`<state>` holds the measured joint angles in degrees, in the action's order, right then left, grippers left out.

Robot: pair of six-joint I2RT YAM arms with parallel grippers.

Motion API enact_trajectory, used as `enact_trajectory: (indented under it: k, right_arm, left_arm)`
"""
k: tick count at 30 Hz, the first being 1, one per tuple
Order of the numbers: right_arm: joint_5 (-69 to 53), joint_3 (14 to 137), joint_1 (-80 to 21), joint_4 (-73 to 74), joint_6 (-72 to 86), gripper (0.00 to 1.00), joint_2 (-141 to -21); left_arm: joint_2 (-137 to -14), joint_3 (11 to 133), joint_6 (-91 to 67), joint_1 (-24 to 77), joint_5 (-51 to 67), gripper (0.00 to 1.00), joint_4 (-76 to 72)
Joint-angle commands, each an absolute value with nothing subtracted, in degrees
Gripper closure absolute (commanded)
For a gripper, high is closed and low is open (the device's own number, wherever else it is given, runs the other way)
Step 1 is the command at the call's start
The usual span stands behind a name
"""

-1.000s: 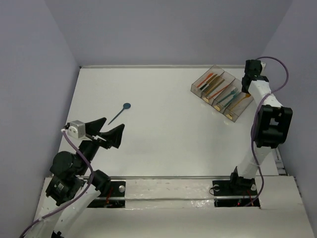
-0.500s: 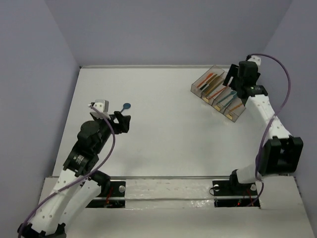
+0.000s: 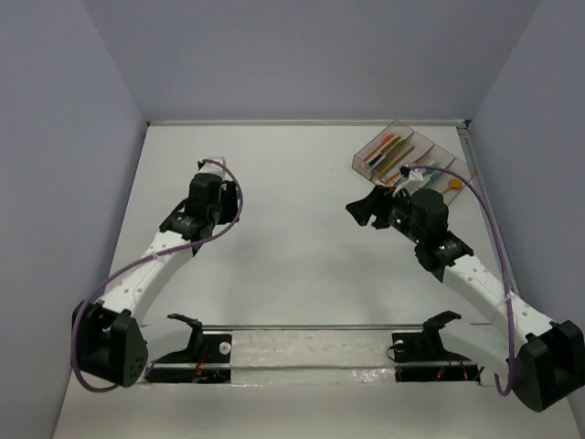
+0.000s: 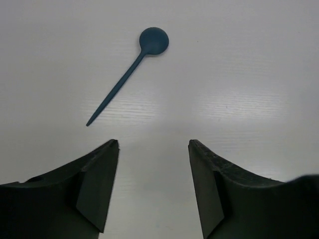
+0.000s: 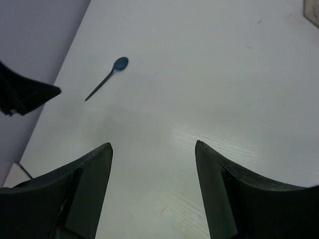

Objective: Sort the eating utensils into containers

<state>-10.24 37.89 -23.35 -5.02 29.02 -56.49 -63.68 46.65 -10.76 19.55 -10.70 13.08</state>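
1. spoon position: one teal spoon (image 4: 119, 84) lies flat on the table (image 3: 302, 229), on the left half. it is outside the containers (image 3: 422, 146), which sit at the far right corner with the other utensils in them.
2. left gripper (image 4: 153, 144): fingers spread, nothing between them. it hovers just short of the spoon.
3. key relation, left wrist view: the spoon is ahead of the claw and a bit left of its centreline. the handle tip is the near end, the bowl the far end. its long axis runs diagonally, near-left to far-right, so it is not square to the jaw gap.
4. judgement: the wrist needs a forward reach, a small shift left and some yaw before the fingers can close across the handle.
5. right gripper (image 5: 153, 145): also spread and empty. it points across the table at the spoon (image 5: 104, 80) but is well apart from it.
6. nearer arm: left, clearly.
7. top view: the left arm covers the spoon, so its position comes from the wrist views.
8. risk: thin, flat piece, so the fingers could skate over it.
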Motion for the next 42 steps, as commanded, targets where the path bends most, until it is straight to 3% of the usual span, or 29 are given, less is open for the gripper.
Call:
enact_trajectory:
  k: [1,12,24,27,33,35,42]
  right_arm:
    - [-19.6,37.0,-25.2,-13.4,30.7,0.29,-56.2]
    - [-21.7,37.4,-25.2,-11.7,30.3,0.33,-51.6]
    - [-24.2,36.8,-25.2,-12.5,31.4,0.33,-52.4]
    - [-23.7,36.7,-25.2,-12.5,31.2,0.33,-52.5]
    - [-22.8,36.6,-25.2,-12.7,31.6,0.33,-52.3]
    - [-22.1,36.7,-25.2,-12.0,31.0,0.33,-51.9]
    - [-22.4,37.4,-25.2,-10.8,30.8,0.26,-53.0]
  left_arm:
    - [-72.5,52.5,-5.0,19.2,-12.7,0.46,8.7]
    - [-92.1,55.9,5.5,13.1,-10.5,0.48,0.4]
    - [-105.8,62.0,8.6,9.5,-7.2,0.65,1.4]
    - [-107.7,62.8,8.4,8.4,-5.1,0.76,1.7]
    - [-109.3,62.6,7.8,6.4,-2.2,0.88,2.4]
    - [-109.4,63.2,7.5,5.8,-0.4,1.0,3.4]
    - [-107.1,64.5,6.4,5.8,4.7,1.0,4.3]
